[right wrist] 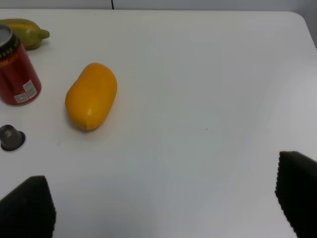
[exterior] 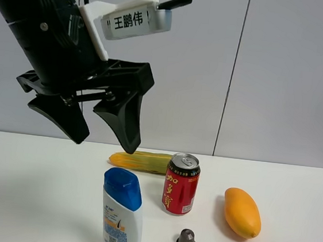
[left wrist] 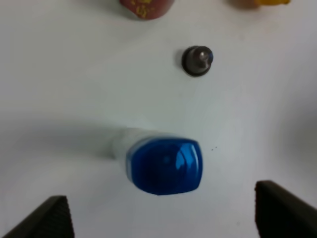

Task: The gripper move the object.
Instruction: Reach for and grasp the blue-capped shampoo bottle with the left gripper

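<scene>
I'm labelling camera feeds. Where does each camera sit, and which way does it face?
Exterior high: off the arms, facing across the table toward the wall; the left gripper hangs open above the shampoo bottle.
Left wrist: looks straight down on the bottle's cap; its fingers show.
Right wrist: angled down over the table by the mango; its fingers show.
Shared: both wrist views catch the can and capsule.

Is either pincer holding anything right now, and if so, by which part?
Nothing is held. The left pincer hangs open above the shampoo bottle; the right pincer is open too.
</scene>
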